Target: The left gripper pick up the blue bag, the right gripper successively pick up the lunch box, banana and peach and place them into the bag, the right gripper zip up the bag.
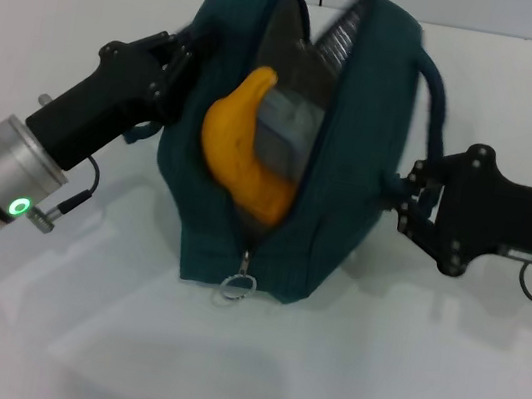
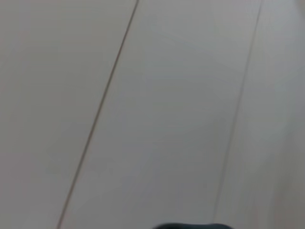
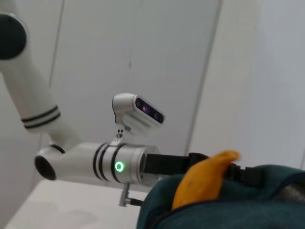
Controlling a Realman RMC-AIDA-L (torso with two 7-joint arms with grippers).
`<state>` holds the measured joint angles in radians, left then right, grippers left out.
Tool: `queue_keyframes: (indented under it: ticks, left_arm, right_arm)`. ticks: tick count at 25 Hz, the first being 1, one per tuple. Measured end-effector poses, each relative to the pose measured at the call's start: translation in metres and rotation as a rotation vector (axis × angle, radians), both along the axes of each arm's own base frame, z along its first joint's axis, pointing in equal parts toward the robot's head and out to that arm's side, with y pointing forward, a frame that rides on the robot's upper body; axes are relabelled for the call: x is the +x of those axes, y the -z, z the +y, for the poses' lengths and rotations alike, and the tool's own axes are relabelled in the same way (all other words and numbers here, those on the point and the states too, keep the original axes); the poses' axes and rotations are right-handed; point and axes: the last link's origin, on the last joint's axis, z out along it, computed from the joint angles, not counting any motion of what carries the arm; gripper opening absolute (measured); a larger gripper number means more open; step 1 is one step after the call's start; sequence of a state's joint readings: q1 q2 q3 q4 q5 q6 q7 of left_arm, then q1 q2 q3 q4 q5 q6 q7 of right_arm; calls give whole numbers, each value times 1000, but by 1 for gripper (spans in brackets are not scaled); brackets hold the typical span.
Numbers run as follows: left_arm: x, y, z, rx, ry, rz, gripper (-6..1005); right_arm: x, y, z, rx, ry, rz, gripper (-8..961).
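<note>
On the white table (image 1: 399, 383), banana (image 1: 243, 150) in open blue bag (image 1: 351, 173)

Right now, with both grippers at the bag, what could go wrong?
1. The banana sticks up out of the open blue bag, so closing the zip may pinch it or jam the ring pull.
2. The left gripper and right gripper are at opposite sides of the bag; uneven pulling could tip it on the table.
3. No peach is visible; zipping now may leave it out.
</note>
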<state>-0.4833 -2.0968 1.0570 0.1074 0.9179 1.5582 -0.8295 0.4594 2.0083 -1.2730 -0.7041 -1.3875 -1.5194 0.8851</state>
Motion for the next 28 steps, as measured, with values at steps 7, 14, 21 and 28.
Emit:
queue_keyframes:
  ticks: [7,14,21,28]
  left_arm:
    - [-3,0,-1,34,-8,17,36]
    - [-3,2,-4,33,1,30,36]
    - [-5,4,-6,26,-8,32,36]
    - [-6,6,-7,18,-21,31,36]
  right_arm:
    - [3,1,-1,-6,21,-1,110]
    - [9,-3,-5,-7,47,11,167]
    - [15,-21,-7,48,59,68,224]
    - [16,-40,-9,59,80,209,492]
